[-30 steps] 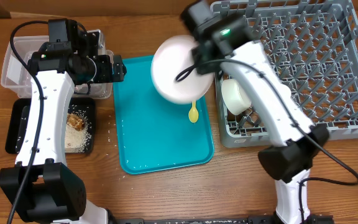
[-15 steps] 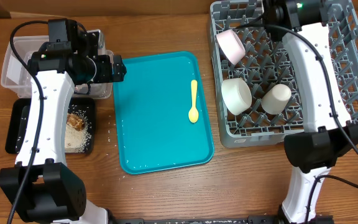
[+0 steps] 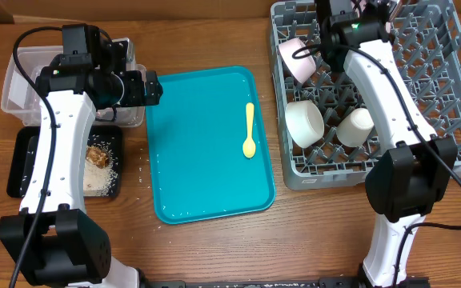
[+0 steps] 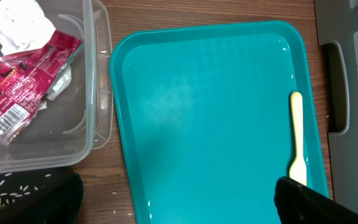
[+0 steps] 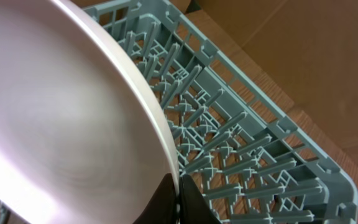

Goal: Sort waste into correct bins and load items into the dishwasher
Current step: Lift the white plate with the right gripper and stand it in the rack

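Note:
My right gripper (image 5: 179,186) is shut on the rim of a pale pink-white plate (image 5: 61,118). It holds the plate tilted over the grey dish rack (image 5: 260,155). Overhead, the plate (image 3: 297,58) stands at the rack's far side under my right wrist (image 3: 349,20). A yellow spoon (image 3: 249,130) lies on the teal tray (image 3: 206,184) and also shows in the left wrist view (image 4: 297,137). My left gripper (image 4: 179,202) is open and empty above the tray's left edge (image 4: 123,124), beside the clear waste bin (image 4: 98,93).
The rack (image 3: 454,96) holds a white bowl (image 3: 304,122) and a white cup (image 3: 356,126). The clear bin (image 3: 18,76) holds a red wrapper (image 4: 17,87) and white tissue (image 4: 17,25). A black tray of food scraps (image 3: 98,164) sits at the left.
My right arm carried the plate from above the teal tray to the rack's far side, uncovering the spoon. The left arm has not moved.

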Robot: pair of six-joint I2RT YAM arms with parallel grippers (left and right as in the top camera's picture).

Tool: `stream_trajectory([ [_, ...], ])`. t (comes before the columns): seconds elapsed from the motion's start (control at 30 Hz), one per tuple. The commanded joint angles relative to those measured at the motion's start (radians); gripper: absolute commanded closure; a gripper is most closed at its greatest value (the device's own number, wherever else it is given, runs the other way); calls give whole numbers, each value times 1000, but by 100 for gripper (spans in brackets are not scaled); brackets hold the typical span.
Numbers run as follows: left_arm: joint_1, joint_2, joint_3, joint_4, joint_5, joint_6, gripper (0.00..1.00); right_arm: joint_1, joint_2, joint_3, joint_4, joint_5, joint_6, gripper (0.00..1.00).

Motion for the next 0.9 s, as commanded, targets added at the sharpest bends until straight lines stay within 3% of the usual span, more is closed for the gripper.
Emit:
stream_trajectory([
  [0.0, 0, -7, 21, -2, -2, 11, 0, 13, -10, -12, 13, 21, 18, 96],
  [0.37, 0, -7, 21, -2, -2, 11, 0, 29, -10, -12, -9, -100, 17, 95],
  [0.7, 0, -7, 21, -2, -2, 11, 0, 38, -23, 10, -68, -159, 10, 77],
  [0.87, 0, -7, 21, -2, -2, 11, 0, 58, -65, 80, -117, -332, -67, 58],
])
